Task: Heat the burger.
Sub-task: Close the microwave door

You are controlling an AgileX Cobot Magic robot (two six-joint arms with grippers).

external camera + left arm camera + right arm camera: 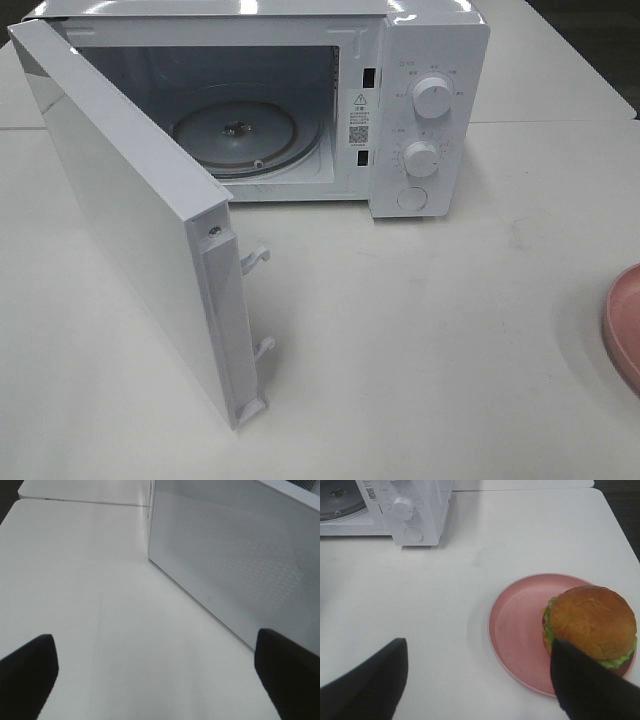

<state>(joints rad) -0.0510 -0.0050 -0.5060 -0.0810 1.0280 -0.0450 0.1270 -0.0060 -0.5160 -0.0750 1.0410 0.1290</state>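
Observation:
The burger (592, 622), golden-brown bun over green lettuce, sits toward one side of a round pink plate (517, 630) on the white table. My right gripper (480, 680) hovers open close to the plate, one dark finger (585, 690) overlapping the burger's edge, nothing between the fingers. The exterior high view shows only a sliver of the plate (625, 325) at its right edge; the burger is out of that view. The white microwave (430, 110) stands with its door (130, 220) swung wide and its glass turntable (235, 135) bare. My left gripper (160, 675) is open beside the door's outer face (235, 555).
The microwave's two knobs (432, 97) and round button (412, 198) face forward on its right panel. The open door juts far out over the table's left half, latch hooks (255, 258) sticking from its edge. A seam to a second table (85, 501) runs behind.

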